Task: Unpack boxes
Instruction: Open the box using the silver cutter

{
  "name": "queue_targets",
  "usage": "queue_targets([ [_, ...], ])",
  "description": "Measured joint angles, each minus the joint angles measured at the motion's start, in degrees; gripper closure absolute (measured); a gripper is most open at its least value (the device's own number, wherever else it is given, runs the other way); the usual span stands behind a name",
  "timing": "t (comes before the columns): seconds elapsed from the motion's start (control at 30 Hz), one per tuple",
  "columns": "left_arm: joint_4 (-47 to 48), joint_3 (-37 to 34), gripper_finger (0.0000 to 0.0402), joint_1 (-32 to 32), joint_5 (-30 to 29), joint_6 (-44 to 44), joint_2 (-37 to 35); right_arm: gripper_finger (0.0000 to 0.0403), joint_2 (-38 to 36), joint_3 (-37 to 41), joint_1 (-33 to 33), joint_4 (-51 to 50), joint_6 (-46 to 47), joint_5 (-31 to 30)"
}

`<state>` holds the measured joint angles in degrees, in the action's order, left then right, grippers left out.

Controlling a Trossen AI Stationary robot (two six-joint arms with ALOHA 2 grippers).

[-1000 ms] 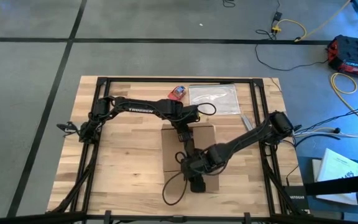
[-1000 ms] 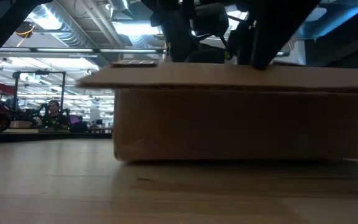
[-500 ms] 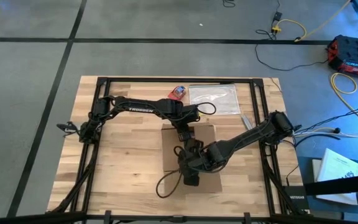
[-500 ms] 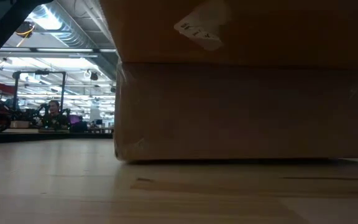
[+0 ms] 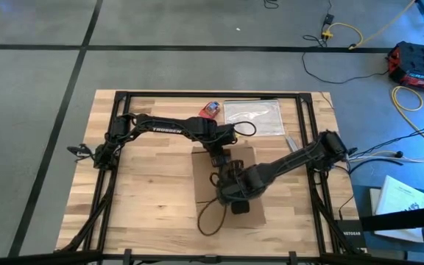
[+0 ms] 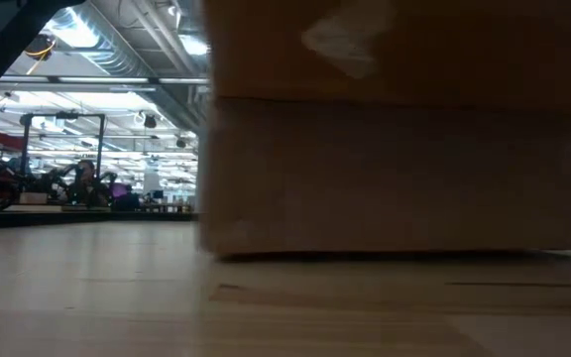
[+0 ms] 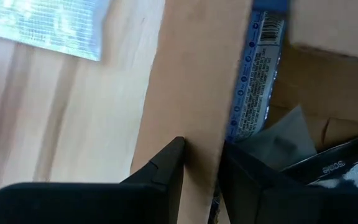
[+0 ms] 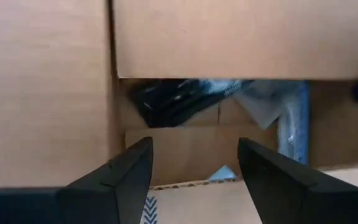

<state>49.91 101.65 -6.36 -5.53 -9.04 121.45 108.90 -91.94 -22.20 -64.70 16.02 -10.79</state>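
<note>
The shallow brown cardboard box point(image 5: 203, 193) lies flat on the table's middle and fills the low view point(image 6: 395, 178), with a flap standing upright on its near side. It is open, and a black item point(image 8: 176, 99) and a blue packet point(image 7: 250, 74) lie inside. My left gripper point(image 5: 223, 157) point(image 7: 201, 168) is at the box's far side, shut on its cardboard. My right gripper point(image 5: 234, 199) point(image 8: 194, 162) hangs open over the box's opening, pointing down into it; I see no touch. My left gripper pinches the cardboard strip along the box's far side point(image 7: 194, 118), wall or flap I cannot tell. One finger point(image 7: 166, 168) is outside toward the table and one finger point(image 7: 244, 177) is inside the box. It comes slanting from above. The box rests on the table.
A clear silvery plastic bag point(image 5: 254, 116) point(image 7: 42, 25) and a small red-and-blue object point(image 5: 210, 109) lie beyond the box by the table's far edge. A black cable loop point(image 5: 208, 219) hangs from my right arm near the box. Bare wood lies to the box's left.
In the low view the box's near flap has swung from lying level on top to standing upright, and the box has slid slightly toward the table's right. My right gripper has moved over the box, first toward the left, then back right and toward the far edge.
</note>
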Motion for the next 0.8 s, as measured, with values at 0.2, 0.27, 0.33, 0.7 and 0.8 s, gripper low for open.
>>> queue_targets([
  [0.2, 0.0, 0.0, 0.0325, -0.1, -0.3, 2.5, 0.0, 0.0202, -0.1, -2.7, 0.9, -10.4, -1.9, 0.2],
  [0.27, 0.1, 0.0, 0.0325, -0.1, -0.2, 3.2, 0.0, 0.0210, -0.1, -4.7, 0.9, -12.8, -2.2, -0.8],
  [0.33, 0.1, 0.0, 0.0325, -0.1, 0.0, 3.3, 0.0, 0.0217, -0.2, -6.9, 0.9, -15.3, -1.8, -2.4],
  [0.7, 0.2, 0.0, 0.0325, 0.1, 0.5, 5.1, 0.0, 0.0233, -0.2, -11.2, 0.7, -23.4, 0.0, -4.7],
  [0.8, 0.2, 0.0, 0.0325, 0.1, 0.6, 5.2, 0.0, 0.0233, -0.2, -11.2, 0.0, -18.0, -3.8, -4.5],
])
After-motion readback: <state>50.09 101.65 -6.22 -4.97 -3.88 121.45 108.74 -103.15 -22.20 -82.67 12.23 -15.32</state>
